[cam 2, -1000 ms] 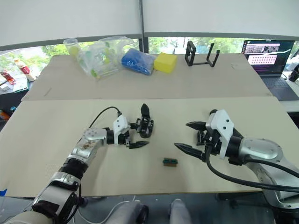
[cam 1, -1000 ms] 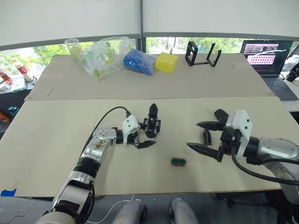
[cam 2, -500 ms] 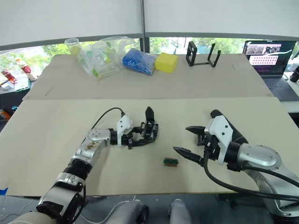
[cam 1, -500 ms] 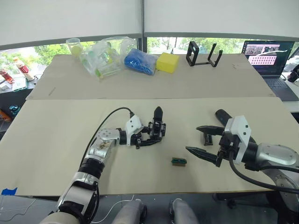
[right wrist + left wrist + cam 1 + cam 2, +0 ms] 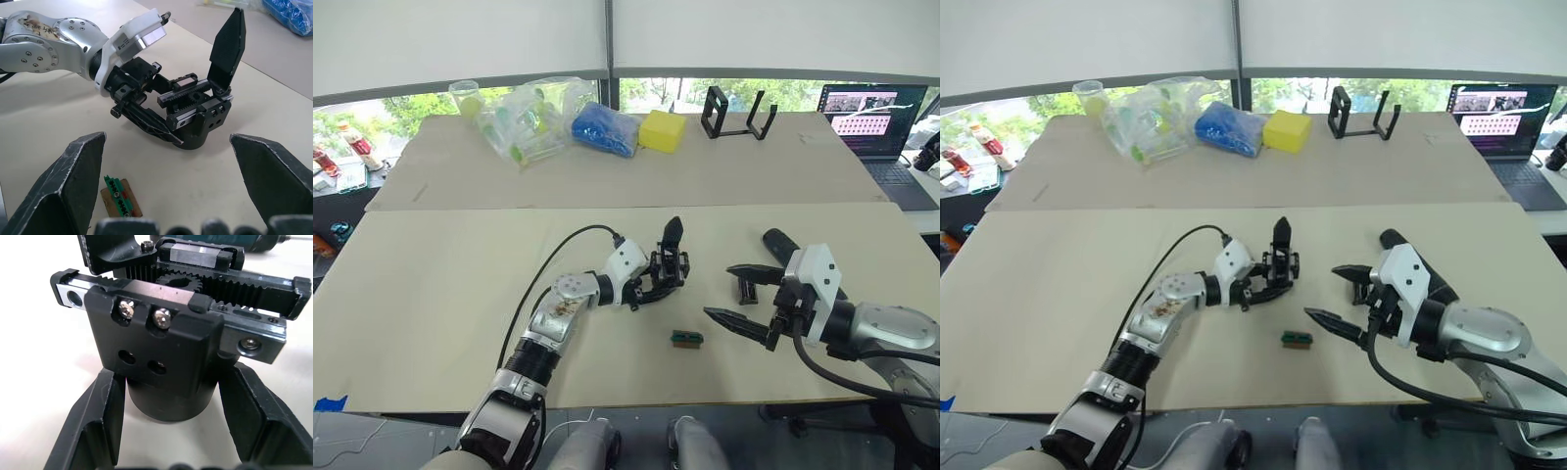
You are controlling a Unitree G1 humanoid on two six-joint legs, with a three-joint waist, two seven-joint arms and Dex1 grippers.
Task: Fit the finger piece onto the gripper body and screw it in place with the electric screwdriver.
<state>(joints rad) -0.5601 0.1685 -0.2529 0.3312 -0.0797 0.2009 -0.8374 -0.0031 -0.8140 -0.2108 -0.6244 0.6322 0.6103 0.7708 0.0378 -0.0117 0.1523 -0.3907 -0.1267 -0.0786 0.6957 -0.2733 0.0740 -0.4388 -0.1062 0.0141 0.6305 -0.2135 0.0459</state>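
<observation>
The gripper body, a black block with a toothed rack and one pointed finger standing up, is upright at the table's middle. My left gripper is half open around its round base, with a finger on each side. To its right my right gripper is open and holds nothing. The small black finger piece lies on the table between the right gripper's spread fingers. The electric screwdriver lies behind the right wrist, with its rounded end showing. The gripper body also faces the right wrist view.
A small teal-green block lies in front, between the two grippers. On the back table are a clear plastic bag, a blue bag, a yellow block and a black frame stand. A laptop is at the far right.
My left gripper closed on the gripper body and moved it to the right, toward the right gripper. The right gripper has barely shifted and stays open.
</observation>
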